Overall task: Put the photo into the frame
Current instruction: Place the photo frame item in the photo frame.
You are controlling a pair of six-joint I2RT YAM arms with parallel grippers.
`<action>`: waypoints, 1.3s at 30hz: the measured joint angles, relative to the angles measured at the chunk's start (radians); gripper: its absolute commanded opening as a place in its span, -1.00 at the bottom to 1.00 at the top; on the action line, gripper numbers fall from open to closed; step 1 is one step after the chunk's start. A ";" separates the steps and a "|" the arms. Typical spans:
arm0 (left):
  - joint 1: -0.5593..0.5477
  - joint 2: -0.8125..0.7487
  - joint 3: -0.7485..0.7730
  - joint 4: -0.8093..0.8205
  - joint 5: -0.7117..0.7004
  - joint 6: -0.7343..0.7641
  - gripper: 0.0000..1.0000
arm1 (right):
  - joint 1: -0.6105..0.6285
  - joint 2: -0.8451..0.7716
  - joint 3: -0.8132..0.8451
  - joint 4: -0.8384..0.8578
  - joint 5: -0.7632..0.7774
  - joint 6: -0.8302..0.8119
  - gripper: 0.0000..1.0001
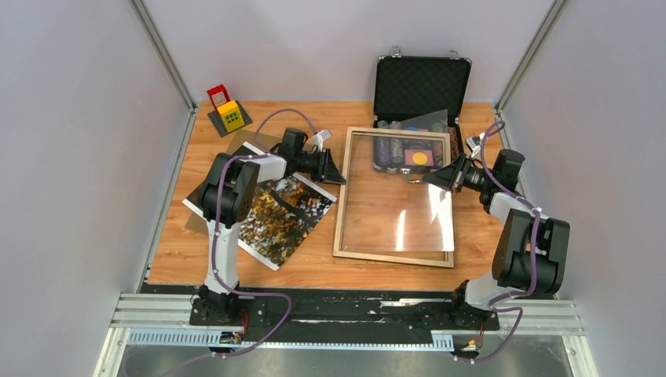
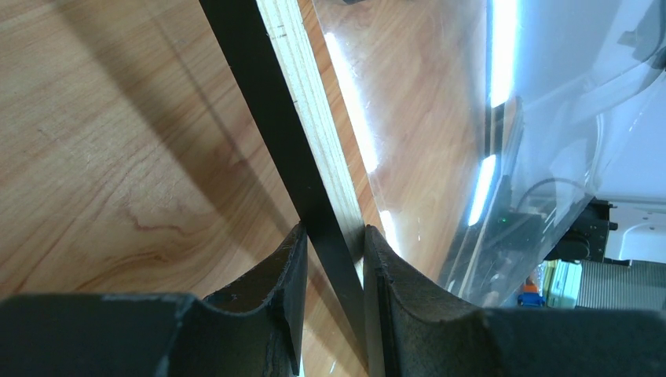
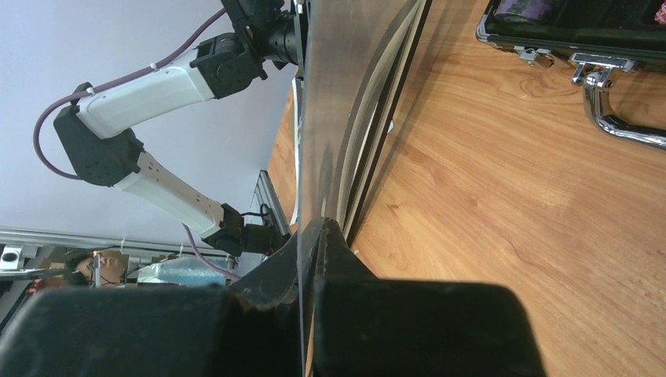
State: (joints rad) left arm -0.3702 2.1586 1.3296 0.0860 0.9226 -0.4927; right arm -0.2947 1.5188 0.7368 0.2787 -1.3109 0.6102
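Observation:
The frame (image 1: pixel 342 206) lies tilted in the middle of the table, its far end raised over the open case, pale wood face up. My left gripper (image 1: pixel 338 174) is shut on its left rail near the middle. In the left wrist view the black-edged rail (image 2: pixel 292 118) runs between my fingers (image 2: pixel 334 245). A clear sheet (image 1: pixel 408 206) bows over the frame opening. My right gripper (image 1: pixel 436 179) is shut on its right edge. In the right wrist view this sheet (image 3: pixel 338 94) stands edge-on in the jaws (image 3: pixel 314 236). The photo (image 1: pixel 287 216) lies left of the frame, partly under my left arm.
A brown backing board (image 1: pixel 253 143) pokes out from under the photo. An open black case (image 1: pixel 421 85) of coloured chips stands partly under the frame's far end, its handle (image 3: pixel 620 126) close to my right gripper. A red and yellow toy (image 1: pixel 228 112) sits at the back left.

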 measured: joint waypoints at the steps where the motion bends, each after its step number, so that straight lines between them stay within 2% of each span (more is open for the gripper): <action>1: 0.000 0.000 0.000 0.000 0.000 0.000 -1.00 | 0.000 0.000 0.001 0.000 -0.001 -0.003 -1.00; 29: 0.000 0.000 0.005 -0.009 0.000 0.001 -1.00 | 0.006 -0.009 0.003 0.030 -0.014 0.020 -1.00; 39: 0.001 0.000 0.005 -0.015 0.000 0.002 -1.00 | 0.013 0.054 0.003 0.056 -0.003 0.048 -1.00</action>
State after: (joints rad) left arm -0.3695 2.1586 1.3342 0.0708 0.9226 -0.4904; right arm -0.2817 1.5730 0.7395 0.3347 -1.3144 0.6579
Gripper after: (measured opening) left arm 0.356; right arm 0.003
